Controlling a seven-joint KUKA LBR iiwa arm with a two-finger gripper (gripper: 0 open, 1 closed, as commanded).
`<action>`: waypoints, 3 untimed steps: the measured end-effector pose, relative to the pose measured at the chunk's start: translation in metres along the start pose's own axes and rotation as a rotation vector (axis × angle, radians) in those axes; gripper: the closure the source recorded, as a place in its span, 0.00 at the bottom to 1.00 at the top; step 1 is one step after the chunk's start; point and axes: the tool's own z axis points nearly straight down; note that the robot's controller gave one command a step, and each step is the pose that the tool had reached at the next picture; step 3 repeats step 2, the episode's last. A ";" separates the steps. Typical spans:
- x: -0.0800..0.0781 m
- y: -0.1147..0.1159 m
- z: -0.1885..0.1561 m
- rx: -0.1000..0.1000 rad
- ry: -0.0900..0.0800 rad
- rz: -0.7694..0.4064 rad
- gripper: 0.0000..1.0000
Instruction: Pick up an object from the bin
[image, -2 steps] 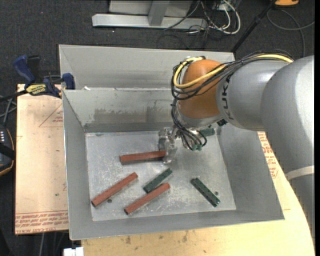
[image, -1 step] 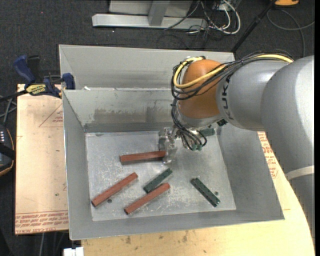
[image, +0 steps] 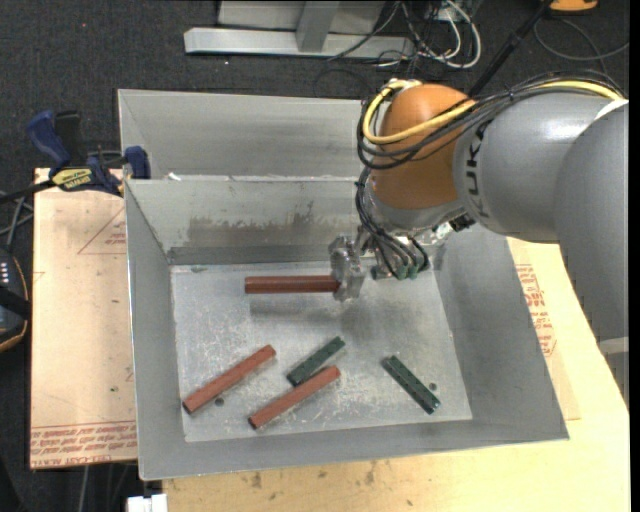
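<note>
Long, slim dark red-brown rectangular bar (image: 290, 286): straight, unbroken, matte surface. Pose: level, long axis parallel to the back wall of the grey metal bin (image: 300, 445). Right end clamped between the fingers (image: 346, 272); left end free. Position: over the back half of the floor, near mid-width, with a faint shadow below it.

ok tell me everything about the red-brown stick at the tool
The red-brown stick is a long, thin, straight bar, matte, perhaps painted wood. It sits level, running left to right in the rear half of the bin. Its right end is pinched between the fingers of the tool; the rest juts left, free. A shadow below it suggests it hangs clear of the floor.
</note>
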 end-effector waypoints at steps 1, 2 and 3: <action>0.000 0.000 0.000 0.000 0.000 0.000 1.00; 0.004 0.019 -0.113 0.000 -0.001 -0.010 1.00; 0.004 0.019 -0.113 0.000 -0.001 -0.010 1.00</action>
